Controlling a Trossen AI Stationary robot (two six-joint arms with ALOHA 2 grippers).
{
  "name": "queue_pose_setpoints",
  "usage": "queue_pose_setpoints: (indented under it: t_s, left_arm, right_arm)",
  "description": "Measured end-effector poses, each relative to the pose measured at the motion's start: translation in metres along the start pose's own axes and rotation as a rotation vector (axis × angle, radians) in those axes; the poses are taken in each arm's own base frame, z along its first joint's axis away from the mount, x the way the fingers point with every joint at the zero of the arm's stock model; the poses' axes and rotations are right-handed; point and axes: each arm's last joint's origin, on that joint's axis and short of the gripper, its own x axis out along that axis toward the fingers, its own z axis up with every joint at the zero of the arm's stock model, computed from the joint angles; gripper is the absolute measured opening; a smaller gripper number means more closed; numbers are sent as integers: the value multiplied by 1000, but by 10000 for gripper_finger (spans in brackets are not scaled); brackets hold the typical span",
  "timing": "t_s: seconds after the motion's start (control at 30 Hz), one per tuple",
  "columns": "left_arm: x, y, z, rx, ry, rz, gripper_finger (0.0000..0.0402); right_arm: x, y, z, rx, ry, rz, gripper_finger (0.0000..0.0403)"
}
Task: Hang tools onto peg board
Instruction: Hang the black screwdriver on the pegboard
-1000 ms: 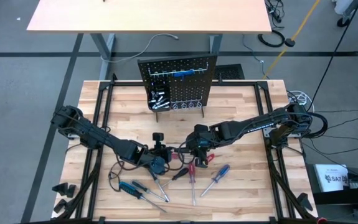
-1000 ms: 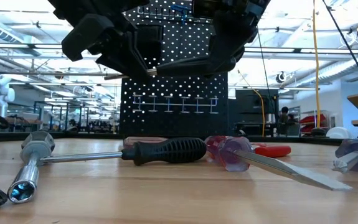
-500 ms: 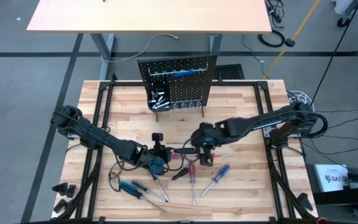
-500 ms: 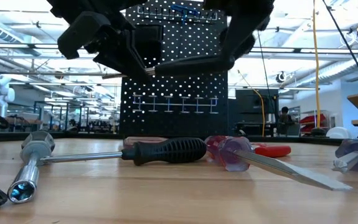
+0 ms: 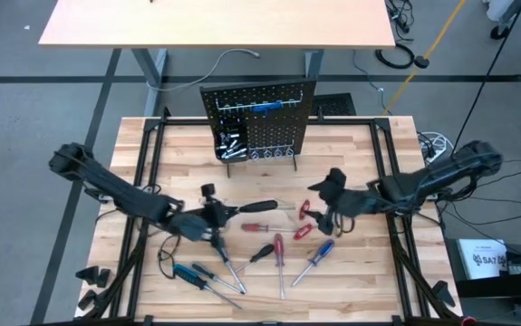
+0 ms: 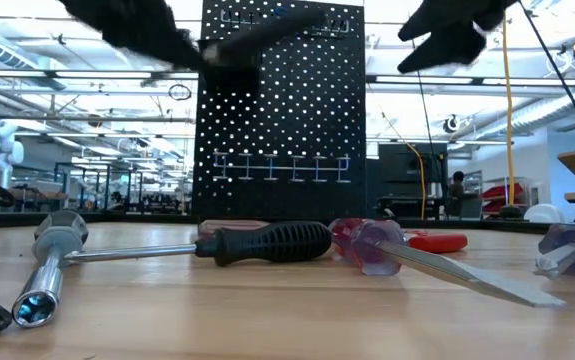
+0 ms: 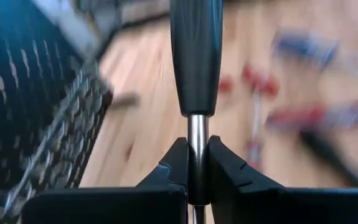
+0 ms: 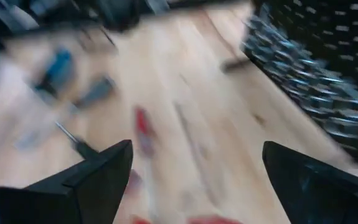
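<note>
High view: table (image 5: 351, 145) carries the peg board (image 5: 260, 118) upright at its far edge; loose tools (image 5: 278, 249) lie mid-table; left gripper (image 5: 217, 215) clenches the metal shaft of a black-handled screwdriver (image 5: 253, 208) above them; right gripper (image 5: 331, 195) hovers beside, jaws spread, empty.

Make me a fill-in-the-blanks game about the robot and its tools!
1. The left end effector grips a screwdriver with a ____ handle.
2. The right end effector's fingers are ____.
3. The peg board is colored ____.
4. The pliers on the table have ____ handles.

Missing words: black; open; black; red
</note>
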Motion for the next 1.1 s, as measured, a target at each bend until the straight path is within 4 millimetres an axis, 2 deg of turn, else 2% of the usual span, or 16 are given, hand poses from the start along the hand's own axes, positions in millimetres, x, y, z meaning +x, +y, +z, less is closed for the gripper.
queue_pose_setpoints:
  t_s: [0.13,0.2,0.33,0.47,0.67,0.9,1.1]
  left_arm:
    - [-11,4,-1,-63,-342,-138,26]
    - [-13,6,-3,-89,-504,-198,26]
    - [-8,10,-14,-139,-614,-204,26]
    - [4,8,-18,-140,-606,-187,26]
    - [18,4,-18,-159,-663,-199,26]
    - [21,1,-17,-182,-741,-221,26]
    - [20,2,-16,-185,-752,-226,26]
  right_arm:
    - [15,-4,-31,134,-338,225,351]
    - [20,-8,-39,187,-496,327,352]
    - [29,-9,-45,122,-651,408,352]
    - [48,7,-31,5,-684,374,352]
    - [79,31,-1,-61,-632,365,352]
    - [96,43,18,-125,-625,396,352]
    - [105,51,27,-151,-701,388,352]
